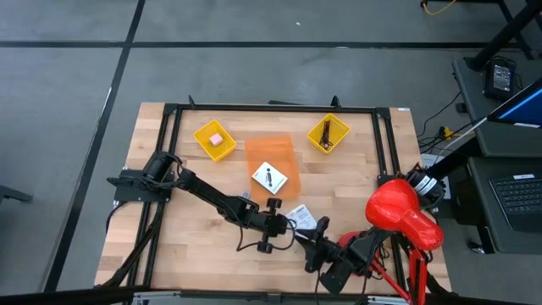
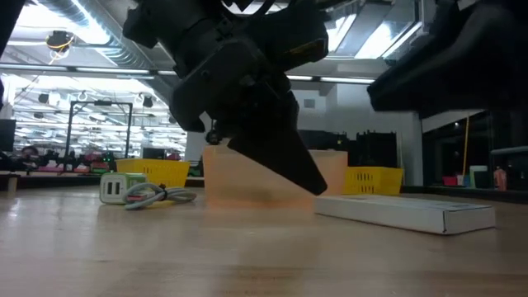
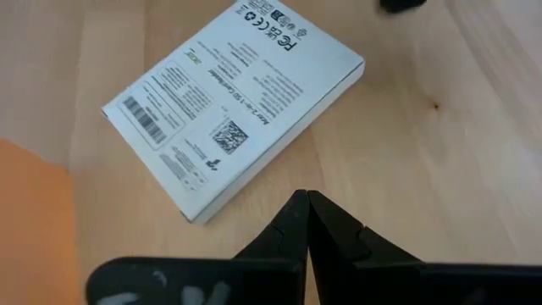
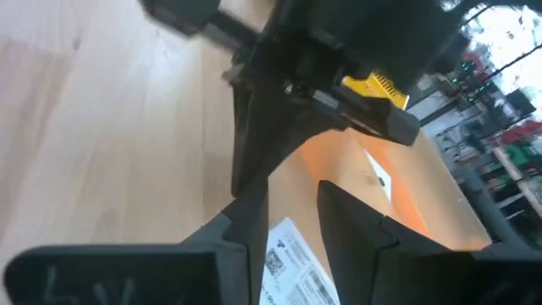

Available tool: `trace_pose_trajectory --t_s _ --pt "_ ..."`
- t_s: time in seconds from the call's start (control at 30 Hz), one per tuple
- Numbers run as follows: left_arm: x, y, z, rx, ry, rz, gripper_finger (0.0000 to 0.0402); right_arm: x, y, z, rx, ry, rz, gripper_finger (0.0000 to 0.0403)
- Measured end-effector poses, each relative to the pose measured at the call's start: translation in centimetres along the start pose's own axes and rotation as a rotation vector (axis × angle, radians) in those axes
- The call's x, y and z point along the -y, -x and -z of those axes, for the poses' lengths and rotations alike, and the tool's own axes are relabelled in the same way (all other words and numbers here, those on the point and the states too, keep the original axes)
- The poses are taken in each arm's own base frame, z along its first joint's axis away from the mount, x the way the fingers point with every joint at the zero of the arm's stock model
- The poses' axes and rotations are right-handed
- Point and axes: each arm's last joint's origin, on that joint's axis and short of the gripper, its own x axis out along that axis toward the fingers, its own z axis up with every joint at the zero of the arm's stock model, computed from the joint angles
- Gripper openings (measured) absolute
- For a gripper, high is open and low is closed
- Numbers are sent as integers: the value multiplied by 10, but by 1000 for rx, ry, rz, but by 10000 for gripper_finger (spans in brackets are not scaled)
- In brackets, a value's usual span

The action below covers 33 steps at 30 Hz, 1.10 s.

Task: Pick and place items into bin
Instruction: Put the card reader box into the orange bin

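Observation:
A flat white card-like box with printed black marks [image 1: 301, 218] [image 3: 233, 106] lies flat on the table's near half. My left gripper [image 3: 305, 203] [image 1: 277, 225] is shut, its tips just short of the box's edge, touching nothing. My right gripper [image 4: 292, 212] [image 1: 318, 247] is open and low near the table's near edge. It points at the box [image 4: 288, 254], which shows between its fingers; I see no touch. A second white square card [image 1: 269, 178] lies in the orange bin [image 1: 279, 148]. A pink block [image 1: 217, 139] sits in the left yellow bin.
Left yellow bin [image 1: 203, 131] and right yellow bin [image 1: 339, 127], the right one holding dark cords [image 1: 327, 134], stand toward the far edge beside the orange bin. A black frame [image 1: 169, 127] rims the table. A small white-and-green thing with a grey cord [image 2: 136, 192] lies on the wood. A red object [image 1: 402, 212] sits at the right edge.

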Motion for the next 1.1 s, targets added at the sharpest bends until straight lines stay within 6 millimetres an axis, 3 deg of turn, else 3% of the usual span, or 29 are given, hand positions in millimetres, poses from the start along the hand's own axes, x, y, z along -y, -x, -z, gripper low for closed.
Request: trace_pose_trajectory --t_s 0.23,0.4,0.5,0.63,1.1 --pt "0 0 -4 40 -51 -22 2 23 13 -8 -63 -186 -85 98" --pt "-3 1 -5 41 -89 -98 2 23 17 -5 -180 -311 -243 93" --pt "-4 0 -5 39 -110 -114 2 21 17 -4 -234 -360 -329 73" --pt "-9 -1 -5 36 -102 -124 2 18 19 -2 -294 -402 -397 17" --pt "-27 -6 -1 20 -75 -193 2 18 19 14 -487 -497 -373 1"
